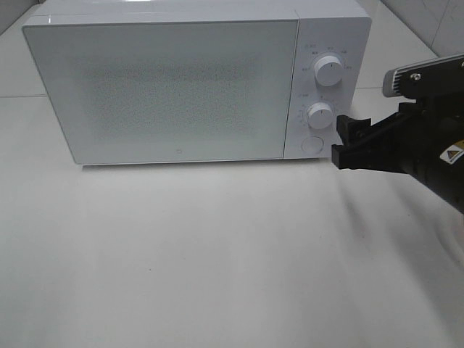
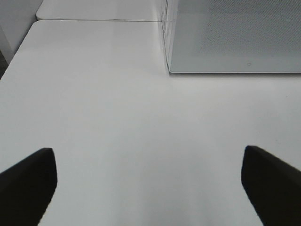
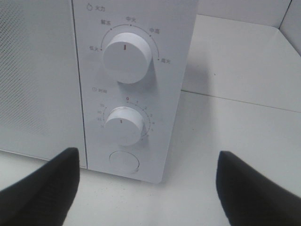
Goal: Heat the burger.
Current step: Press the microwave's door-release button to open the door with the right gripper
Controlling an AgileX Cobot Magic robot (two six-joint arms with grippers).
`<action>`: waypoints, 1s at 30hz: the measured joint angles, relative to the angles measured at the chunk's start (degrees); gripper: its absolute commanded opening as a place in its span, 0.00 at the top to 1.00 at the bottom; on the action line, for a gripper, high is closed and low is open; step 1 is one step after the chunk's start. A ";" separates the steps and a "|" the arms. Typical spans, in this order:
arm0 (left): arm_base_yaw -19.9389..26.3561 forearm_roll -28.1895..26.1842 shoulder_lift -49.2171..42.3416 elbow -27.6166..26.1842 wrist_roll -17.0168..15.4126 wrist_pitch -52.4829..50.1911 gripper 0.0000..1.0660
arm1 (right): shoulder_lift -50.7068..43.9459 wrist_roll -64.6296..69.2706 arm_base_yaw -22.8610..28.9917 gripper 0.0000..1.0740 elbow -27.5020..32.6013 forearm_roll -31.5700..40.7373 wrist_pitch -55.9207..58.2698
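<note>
A white microwave (image 1: 181, 87) stands at the back of the table with its door shut. Its control panel has an upper knob (image 1: 329, 71), a lower timer knob (image 1: 319, 115) and a round door button (image 1: 311, 144). The burger is not in view. My right gripper (image 1: 346, 142) is open, just right of the panel near the button and the lower knob; the right wrist view shows the timer knob (image 3: 123, 125) and the button (image 3: 124, 162) between the spread fingers (image 3: 40, 188). My left gripper (image 2: 148, 186) is open and empty over the bare table, out of the exterior high view.
The white table (image 1: 217, 254) spreads in front of the microwave. The microwave's lower left corner (image 2: 170, 70) shows in the left wrist view. A tiled wall (image 1: 435, 22) stands at the back right.
</note>
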 measured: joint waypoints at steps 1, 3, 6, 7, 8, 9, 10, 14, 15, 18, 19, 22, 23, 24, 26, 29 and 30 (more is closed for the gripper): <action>0.00 0.00 0.00 0.00 0.00 0.00 0.04 | 0.97 -1.78 2.81 0.29 0.00 3.44 -2.06; 0.00 0.00 0.00 0.00 0.00 0.00 0.04 | 1.49 -2.75 4.24 0.29 0.00 5.33 -2.98; 0.00 0.00 0.00 0.00 0.00 0.00 0.04 | 2.86 -4.30 7.85 0.29 0.06 10.49 -5.33; 0.00 0.00 0.00 0.00 0.00 0.00 0.04 | 3.72 -4.53 9.85 0.29 0.06 13.01 -6.76; 0.00 0.00 0.00 0.00 0.00 0.00 0.04 | 3.72 -4.53 9.85 0.29 0.06 13.01 -6.76; 0.00 0.00 0.00 0.00 0.00 0.00 0.04 | 4.41 -4.70 11.46 0.29 0.06 14.90 -7.79; 0.00 0.00 0.00 0.00 0.00 0.00 0.04 | 4.76 -4.70 11.86 0.30 0.06 15.47 -7.96; 0.00 0.00 0.00 0.00 0.00 0.00 0.04 | 5.61 -4.18 12.38 0.31 0.06 16.62 -7.85; 0.00 0.00 0.00 0.00 0.00 0.00 0.04 | 5.90 -2.29 12.38 0.33 0.06 17.25 -7.85; 0.00 0.00 0.00 0.00 0.00 0.00 0.04 | 5.90 1.26 12.38 0.34 0.06 17.76 -7.85; 0.00 0.00 0.00 0.00 0.00 0.00 0.04 | 5.90 3.38 12.38 0.35 0.06 17.82 -7.85; 0.00 0.00 0.00 0.00 0.00 0.00 0.04 | 5.90 18.45 12.38 0.37 0.06 17.88 -7.85; 0.00 0.00 0.00 0.00 0.00 0.00 0.04 | 5.90 22.06 12.38 0.39 0.06 17.88 -7.85; 0.00 0.00 0.00 0.00 0.00 0.00 0.04 | 5.90 22.06 12.38 0.39 0.06 17.88 -7.85; 0.00 0.00 0.00 0.00 0.00 0.00 0.04 | 5.90 31.46 12.38 0.42 0.06 17.88 -7.79; 0.00 0.00 0.00 0.00 0.00 0.00 0.04 | 5.90 43.77 12.38 0.46 0.06 17.88 -7.79; 0.00 0.00 0.00 0.00 0.00 0.00 0.04 | 5.90 52.71 12.38 0.50 0.06 17.82 -7.79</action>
